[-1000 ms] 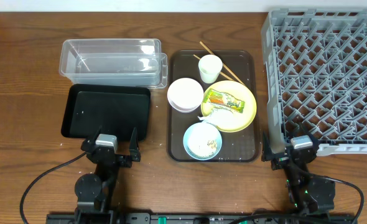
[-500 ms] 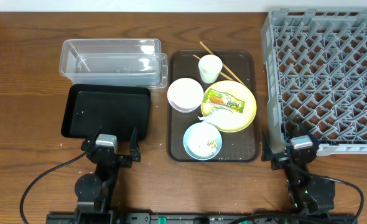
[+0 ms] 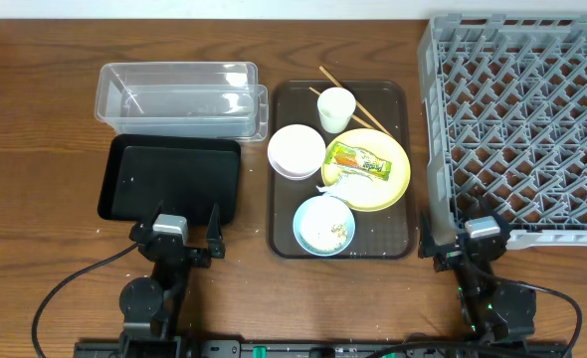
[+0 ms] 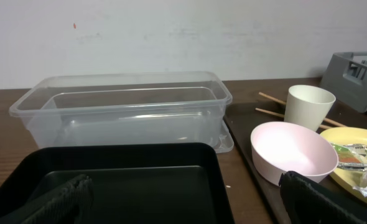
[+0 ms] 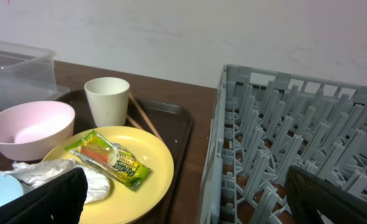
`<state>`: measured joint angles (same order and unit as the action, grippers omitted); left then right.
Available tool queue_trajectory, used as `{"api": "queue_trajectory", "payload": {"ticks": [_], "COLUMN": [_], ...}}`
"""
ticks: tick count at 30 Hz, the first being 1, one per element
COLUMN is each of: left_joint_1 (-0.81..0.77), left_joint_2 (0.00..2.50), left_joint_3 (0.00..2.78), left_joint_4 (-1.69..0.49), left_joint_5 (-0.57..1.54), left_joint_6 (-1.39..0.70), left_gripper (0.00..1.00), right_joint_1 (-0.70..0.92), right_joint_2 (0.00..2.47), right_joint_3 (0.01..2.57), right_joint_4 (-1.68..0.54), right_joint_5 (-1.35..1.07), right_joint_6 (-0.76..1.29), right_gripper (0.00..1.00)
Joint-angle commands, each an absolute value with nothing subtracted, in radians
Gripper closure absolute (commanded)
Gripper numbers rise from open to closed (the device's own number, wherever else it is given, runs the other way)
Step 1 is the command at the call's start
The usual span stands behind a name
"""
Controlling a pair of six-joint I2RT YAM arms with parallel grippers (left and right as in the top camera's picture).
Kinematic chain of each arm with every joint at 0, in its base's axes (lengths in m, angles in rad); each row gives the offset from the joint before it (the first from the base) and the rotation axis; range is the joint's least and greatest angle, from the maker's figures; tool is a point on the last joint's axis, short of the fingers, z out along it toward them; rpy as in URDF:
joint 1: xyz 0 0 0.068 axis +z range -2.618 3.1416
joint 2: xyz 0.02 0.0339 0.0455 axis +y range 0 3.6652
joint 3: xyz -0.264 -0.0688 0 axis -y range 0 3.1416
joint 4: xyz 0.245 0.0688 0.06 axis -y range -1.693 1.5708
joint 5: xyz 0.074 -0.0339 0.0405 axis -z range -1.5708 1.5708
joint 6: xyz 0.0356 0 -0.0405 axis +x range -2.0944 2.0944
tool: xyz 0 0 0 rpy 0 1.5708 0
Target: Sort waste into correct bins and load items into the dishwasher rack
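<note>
On the brown serving tray point(image 3: 405, 237) sit a white cup point(image 3: 335, 109), chopsticks point(image 3: 368, 117), a pink bowl point(image 3: 295, 151), and a yellow plate point(image 3: 395, 184) holding a green-and-orange wrapper point(image 3: 361, 160) and crumpled paper point(image 3: 347, 185). A light blue bowl point(image 3: 323, 225) holds rice scraps. The clear tub point(image 3: 179, 97) and black tray point(image 3: 170, 179) lie to the left, the grey rack point(image 3: 522, 119) to the right. My left gripper point(image 3: 186, 225) stands open at the black tray's point(image 4: 121, 180) near edge. At the rack's point(image 5: 295, 155) near-left corner my right gripper point(image 3: 460, 231) is open, beside the plate point(image 5: 155, 162). Neither holds anything.
Bare wooden table point(image 3: 35, 149) lies left of the bins and along the front edge. A white wall point(image 4: 171, 31) backs the table. Cables point(image 3: 65, 288) run from both arm bases at the front.
</note>
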<state>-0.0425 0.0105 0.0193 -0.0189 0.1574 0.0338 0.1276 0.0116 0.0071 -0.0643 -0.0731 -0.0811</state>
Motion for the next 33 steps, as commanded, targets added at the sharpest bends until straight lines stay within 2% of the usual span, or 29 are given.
{"api": "queue_trajectory", "payload": {"ticks": [1,12,22,27,33], "left_joint_1": [-0.038,-0.038,-0.038,-0.039,-0.039], "left_joint_2": [0.004,0.004,0.047,0.197,0.503], "left_joint_3": [0.004,0.004,0.089,0.223,0.475], "left_joint_4": [-0.051,-0.042,-0.033,-0.039,-0.086], "left_joint_5": [0.171,0.210,0.268,0.322,0.440], "left_joint_6": [0.047,0.043,-0.025,-0.025,-0.028], "left_gripper": [0.03,0.03,0.03,0.03,0.03], "right_joint_1": [0.112,0.112,0.112,0.112,0.112], "right_joint_2": [0.006,0.006,0.028,0.134,0.333], "right_joint_3": [0.006,0.006,0.072,0.225,0.483], "right_joint_4": [-0.062,-0.041,0.000,-0.083,-0.254], "right_joint_5": [-0.049,0.003,-0.097,-0.104,-0.133], "right_joint_6": [-0.095,-0.110,-0.110,-0.114,-0.113], "right_gripper": [0.01,0.01,0.01,0.01,0.01]}}
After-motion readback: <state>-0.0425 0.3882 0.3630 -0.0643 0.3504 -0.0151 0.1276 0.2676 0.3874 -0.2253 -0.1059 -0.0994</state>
